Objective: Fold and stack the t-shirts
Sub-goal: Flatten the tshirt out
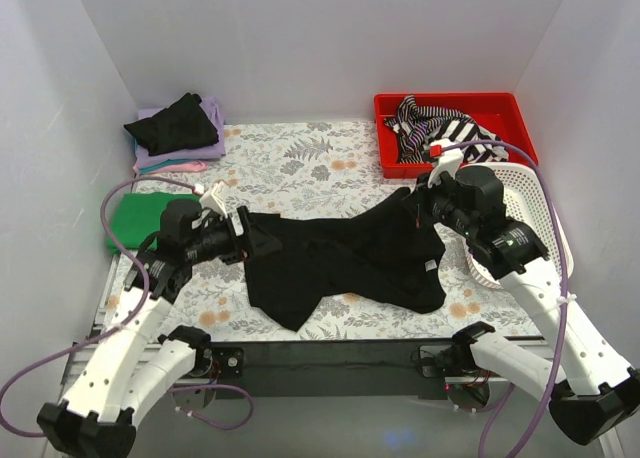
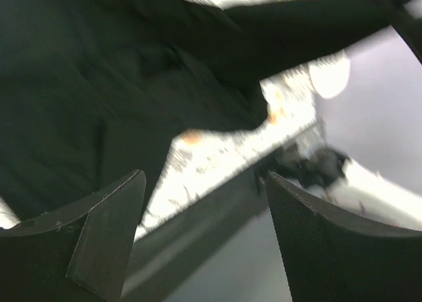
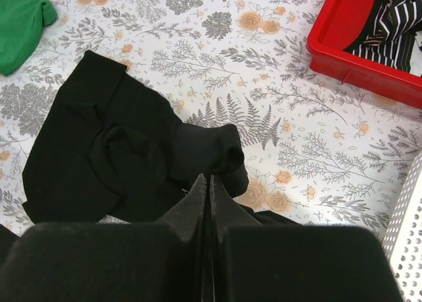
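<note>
White-walled booth, table under a grey floral-patterned covering (image 1: 300, 158). On it, middle-front, lies a crumpled black cloth t-shirt (image 1: 340, 263), unfolded and spread wide, with its right end drawn up off the surface. That end runs up to the right gripper (image 3: 210, 178): fingers pressed together with a bunched fold of the black cloth right at the tips, so it reads as pinched on the shirt. At the shirt's left edge sits the left gripper (image 2: 206, 177), fingers wide apart with nothing between them. Its wrist view is blurred, with black cloth filling the upper left and the table's front edge below. Just left of that gripper, at the table's left edge, is a folded green t-shirt (image 1: 135, 223), apart from the black one. Back-left corner holds a stack: a folded black shirt (image 1: 172, 123) on top, a lilac shirt (image 1: 215, 128) under it, and a pink shirt (image 1: 180, 165) at the bottom. Back right is a red plastic tray (image 1: 450, 100) with a black-and-white striped shirt (image 1: 440, 128) heaped inside. A white plastic mesh basket (image 1: 530, 193) stands just in front of the tray at the right edge, partly hidden by the right arm. Cannot tell if the basket touches the tray.
</note>
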Controlling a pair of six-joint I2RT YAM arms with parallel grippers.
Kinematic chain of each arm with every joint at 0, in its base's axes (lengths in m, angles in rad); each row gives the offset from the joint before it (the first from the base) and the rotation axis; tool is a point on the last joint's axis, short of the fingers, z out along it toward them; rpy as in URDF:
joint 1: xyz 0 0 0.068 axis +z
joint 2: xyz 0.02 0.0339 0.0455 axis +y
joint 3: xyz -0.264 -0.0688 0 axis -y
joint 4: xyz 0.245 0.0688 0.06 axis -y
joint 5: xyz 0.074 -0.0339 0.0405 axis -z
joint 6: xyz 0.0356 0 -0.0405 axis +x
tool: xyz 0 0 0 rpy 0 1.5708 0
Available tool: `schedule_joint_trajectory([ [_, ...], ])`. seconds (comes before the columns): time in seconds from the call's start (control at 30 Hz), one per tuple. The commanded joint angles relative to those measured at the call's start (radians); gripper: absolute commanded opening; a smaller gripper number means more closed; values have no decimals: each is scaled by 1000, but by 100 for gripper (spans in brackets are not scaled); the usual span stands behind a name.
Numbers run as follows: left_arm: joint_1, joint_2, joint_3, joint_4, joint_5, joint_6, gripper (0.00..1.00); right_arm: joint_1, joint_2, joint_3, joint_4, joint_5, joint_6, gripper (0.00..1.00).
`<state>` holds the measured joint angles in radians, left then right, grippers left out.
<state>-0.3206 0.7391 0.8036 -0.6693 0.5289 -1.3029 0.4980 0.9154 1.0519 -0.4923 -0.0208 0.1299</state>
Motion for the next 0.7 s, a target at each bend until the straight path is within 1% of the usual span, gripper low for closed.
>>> schedule_joint_trajectory([
  [0.0, 2, 168, 52, 51, -243, 0, 73, 2, -41, 71, 44, 16, -9, 1],
  [0.03, 2, 266, 89, 65, -326, 17, 72, 4, -44, 79, 34, 18, -7, 1],
  [0.07, 2, 332, 89, 62, -360, 31, 70, 4, -46, 85, 31, 16, -7, 1],
  [0.1, 2, 392, 141, 57, -383, 36, 69, 4, -50, 91, 28, 12, 0, 1],
  [0.13, 2, 446, 158, 59, -426, 40, 63, 4, -53, 94, 27, -7, 4, 1],
  [0.17, 2, 553, 173, 71, -443, 39, 59, 4, -56, 91, 29, -13, 4, 1],
  [0.23, 2, 621, 201, 111, -464, 36, 59, 4, -61, 82, 31, -13, 7, 1],
  [0.27, 0, 649, 206, 147, -496, 36, 59, 4, -62, 79, 31, -10, 7, 1],
  [0.4, 0, 833, 279, 132, -537, 51, 60, 5, -70, 59, 35, -13, 8, 1],
  [0.53, -2, 884, 295, 172, -532, 33, 59, 4, -64, 43, 43, -33, 8, 1],
  [0.6, -2, 882, 296, 209, -530, 21, 59, 4, -58, 33, 50, -41, 10, 1],
  [0.67, -3, 899, 321, 220, -501, 16, 59, 4, -55, 26, 57, -50, 13, 1],
])
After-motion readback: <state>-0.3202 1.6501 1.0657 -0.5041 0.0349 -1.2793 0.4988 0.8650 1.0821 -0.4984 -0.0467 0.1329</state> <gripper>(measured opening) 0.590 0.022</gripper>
